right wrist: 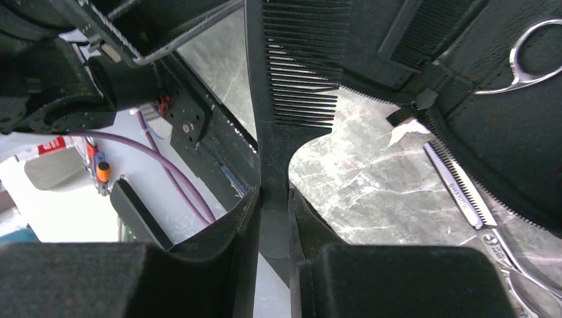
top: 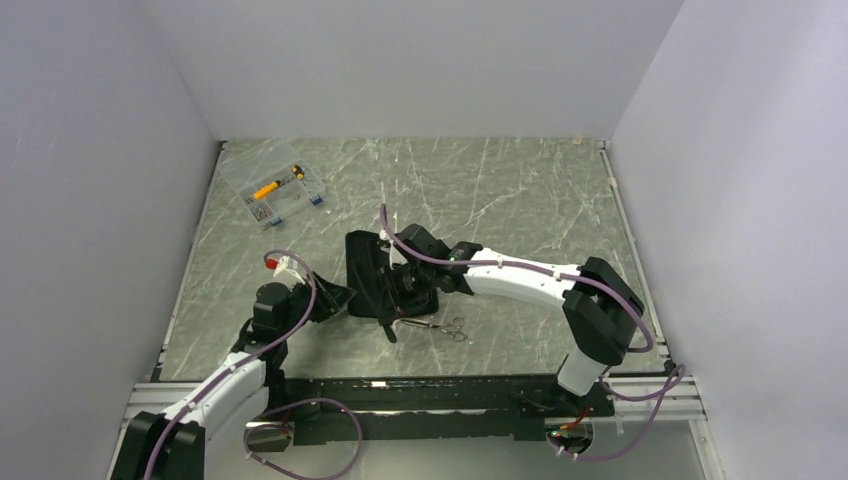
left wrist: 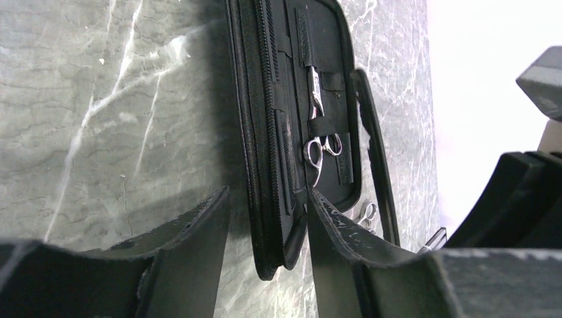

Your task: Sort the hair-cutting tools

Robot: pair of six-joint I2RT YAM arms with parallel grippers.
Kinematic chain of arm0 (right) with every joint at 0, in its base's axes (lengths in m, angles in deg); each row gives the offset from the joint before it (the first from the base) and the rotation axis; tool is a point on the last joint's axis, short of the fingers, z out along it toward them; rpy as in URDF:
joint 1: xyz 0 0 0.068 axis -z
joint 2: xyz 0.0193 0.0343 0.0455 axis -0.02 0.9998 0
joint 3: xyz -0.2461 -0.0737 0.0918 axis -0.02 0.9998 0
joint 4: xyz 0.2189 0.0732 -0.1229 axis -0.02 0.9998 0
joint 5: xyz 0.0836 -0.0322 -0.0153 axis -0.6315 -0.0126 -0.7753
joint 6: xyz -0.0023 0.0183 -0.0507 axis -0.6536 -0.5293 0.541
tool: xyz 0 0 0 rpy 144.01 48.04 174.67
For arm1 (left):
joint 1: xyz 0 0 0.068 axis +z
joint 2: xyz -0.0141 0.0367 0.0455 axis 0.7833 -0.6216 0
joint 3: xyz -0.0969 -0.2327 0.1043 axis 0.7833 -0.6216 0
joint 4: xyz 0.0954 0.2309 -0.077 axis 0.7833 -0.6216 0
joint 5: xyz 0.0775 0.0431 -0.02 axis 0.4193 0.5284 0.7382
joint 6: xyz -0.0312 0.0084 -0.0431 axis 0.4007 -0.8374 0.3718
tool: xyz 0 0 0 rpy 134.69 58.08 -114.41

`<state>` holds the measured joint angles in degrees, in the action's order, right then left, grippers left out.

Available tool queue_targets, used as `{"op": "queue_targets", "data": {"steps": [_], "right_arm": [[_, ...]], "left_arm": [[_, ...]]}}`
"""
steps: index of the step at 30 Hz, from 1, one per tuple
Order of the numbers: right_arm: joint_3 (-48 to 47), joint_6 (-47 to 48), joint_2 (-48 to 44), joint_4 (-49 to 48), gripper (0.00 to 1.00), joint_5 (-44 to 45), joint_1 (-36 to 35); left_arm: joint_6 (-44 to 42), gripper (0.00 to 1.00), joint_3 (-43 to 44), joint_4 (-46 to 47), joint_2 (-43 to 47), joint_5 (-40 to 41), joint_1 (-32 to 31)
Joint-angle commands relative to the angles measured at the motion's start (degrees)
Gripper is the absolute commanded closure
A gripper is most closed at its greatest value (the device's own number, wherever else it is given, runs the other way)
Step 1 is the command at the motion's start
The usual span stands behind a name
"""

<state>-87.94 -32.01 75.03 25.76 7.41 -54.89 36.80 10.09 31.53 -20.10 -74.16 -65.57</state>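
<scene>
Sorting looks roughly a third done: one pair of silver scissors (left wrist: 321, 132) sits strapped inside the open black zip case (left wrist: 265, 99), which lies mid-bench toward the near edge. The black comb (right wrist: 295, 79) is not yet stowed. The right gripper (right wrist: 273, 195) has its jaws clamped narrowly on the comb's handle, holding it over the case's rim. A second pair, the toothed thinning scissors (top: 440, 325), lies loose on the bench (top: 520, 190) just beside the case's near end, ungripped. The left gripper (left wrist: 268, 199) has its jaws parted, straddling the case's near corner. One finger seems to touch the case, and the other stands clear.
</scene>
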Motion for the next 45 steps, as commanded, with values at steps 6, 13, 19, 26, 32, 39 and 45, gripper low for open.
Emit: {"op": "queue_targets", "data": {"steps": [6,13,19,26,32,39,45], "right_arm": [[2.04,-2.59,-0.56,-7.69,1.0,-5.38,2.86],[2.12,-2.93,1.06,-8.73,1.0,-6.73,3.42],[3.97,-3.46,0.78,-8.38,1.0,-7.89,3.94],[7.62,-4.44,-1.76,-7.48,1.0,-9.1,4.0],[9.6,-5.92,-2.77,-8.77,1.0,-10.01,3.98],[9.64,-7.1,-2.12,-10.82,1.0,-11.15,3.65],[8.66,-8.05,0.99,-13.0,1.0,-12.63,3.51]], "left_arm": [[-1.49,0.59,-1.69,6.86,-1.99,-3.67,0.72],[-0.93,0.65,-4.33,12.18,-4.09,-6.14,1.17],[-1.02,0.75,-4.59,15.38,-6.45,-8.15,1.17],[-1.62,0.82,-4.64,14.93,-6.28,-7.73,1.17],[-1.59,0.89,-4.81,15.33,-6.54,-7.44,1.17],[-1.46,0.97,-4.77,16.02,-6.9,-7.79,1.16],[-1.5,0.98,-4.53,15.27,-6.34,-7.97,1.17]]}}
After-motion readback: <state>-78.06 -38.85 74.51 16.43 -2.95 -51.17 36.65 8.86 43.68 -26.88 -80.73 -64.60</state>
